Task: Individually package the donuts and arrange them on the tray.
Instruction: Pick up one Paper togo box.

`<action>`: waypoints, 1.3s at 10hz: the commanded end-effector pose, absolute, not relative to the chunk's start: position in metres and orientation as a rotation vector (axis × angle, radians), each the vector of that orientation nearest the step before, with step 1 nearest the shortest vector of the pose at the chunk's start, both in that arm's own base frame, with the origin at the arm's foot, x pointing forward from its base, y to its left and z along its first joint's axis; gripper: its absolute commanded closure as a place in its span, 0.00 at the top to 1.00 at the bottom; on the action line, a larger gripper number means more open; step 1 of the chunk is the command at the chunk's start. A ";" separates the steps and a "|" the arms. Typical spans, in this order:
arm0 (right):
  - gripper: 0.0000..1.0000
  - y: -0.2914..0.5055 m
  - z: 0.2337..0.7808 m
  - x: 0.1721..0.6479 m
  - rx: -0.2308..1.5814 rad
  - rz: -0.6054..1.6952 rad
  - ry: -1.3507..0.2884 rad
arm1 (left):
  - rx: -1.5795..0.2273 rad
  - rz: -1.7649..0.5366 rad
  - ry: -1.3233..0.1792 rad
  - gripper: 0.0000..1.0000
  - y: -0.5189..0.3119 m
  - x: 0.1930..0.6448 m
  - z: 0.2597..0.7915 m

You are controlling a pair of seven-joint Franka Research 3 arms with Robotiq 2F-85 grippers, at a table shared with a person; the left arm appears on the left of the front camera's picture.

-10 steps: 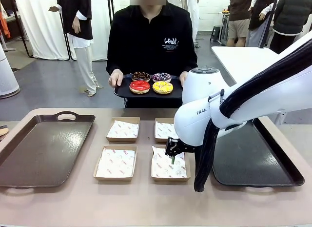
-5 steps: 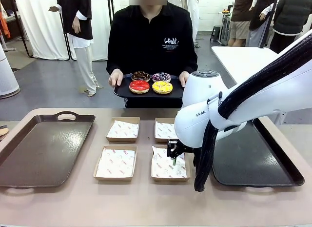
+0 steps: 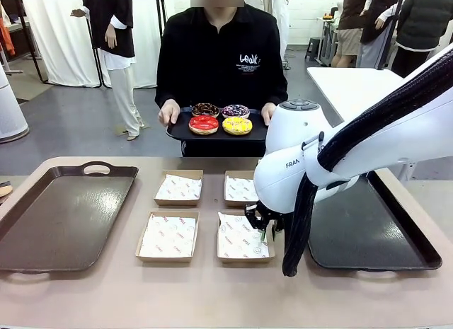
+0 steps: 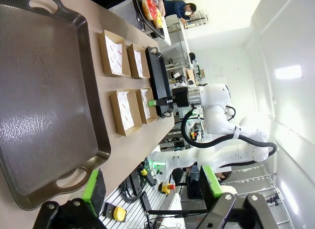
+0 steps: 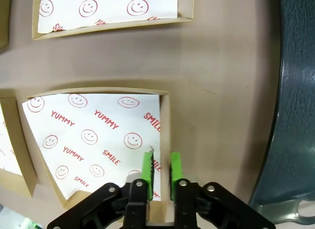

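Right gripper (image 5: 161,165): jaws still closing around the right wall of the near-right box (image 5: 165,115). The right wrist view gives the detail. One green pad (image 5: 147,166) is inside, over the paper liner (image 5: 93,135); the other is outside the cardboard, with the wall between them. In the front view the same gripper sits low at that box's right edge, just beside the dark tray (image 3: 368,230), but my own wrist covers the gap (pad contact isn't readable from there). The left wrist view catches it far off and side-on, with a green pad at the box's end.

Left gripper (image 4: 150,179): jaws wide apart, looking across the brown tray (image 4: 44,106) toward the boxes.

Donuts (image 3: 236,125): the front view has all four, in two rows of two, on the black tray (image 3: 180,134) that the person (image 3: 221,53) holds in both hands beyond the far edge of the table (image 3: 212,293). The left wrist view clips a corner of them at its top edge. The other three boxes (image 3: 168,235) hold just their liners.
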State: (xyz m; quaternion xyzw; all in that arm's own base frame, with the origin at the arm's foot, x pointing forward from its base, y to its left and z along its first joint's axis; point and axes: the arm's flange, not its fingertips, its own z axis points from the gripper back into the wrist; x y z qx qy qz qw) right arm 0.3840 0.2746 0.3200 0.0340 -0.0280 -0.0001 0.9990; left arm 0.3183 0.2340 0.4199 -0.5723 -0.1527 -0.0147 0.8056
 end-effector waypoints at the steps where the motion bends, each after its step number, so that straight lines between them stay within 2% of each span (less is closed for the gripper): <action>1: 0.00 0.274 0.322 0.383 0.068 -0.010 -0.076 | -1.234 -0.031 -0.340 1.00 0.235 0.318 0.421; 5: 0.00 0.268 0.335 0.376 0.087 -0.037 -0.073 | -1.234 -0.031 -0.340 1.00 0.235 0.318 0.421; 9: 0.00 0.260 0.406 0.345 0.087 0.040 -0.087 | -1.234 -0.031 -0.340 1.00 0.235 0.318 0.421; 13: 0.00 0.253 0.481 0.342 0.075 0.052 -0.117 | -1.234 -0.031 -0.340 1.00 0.235 0.318 0.421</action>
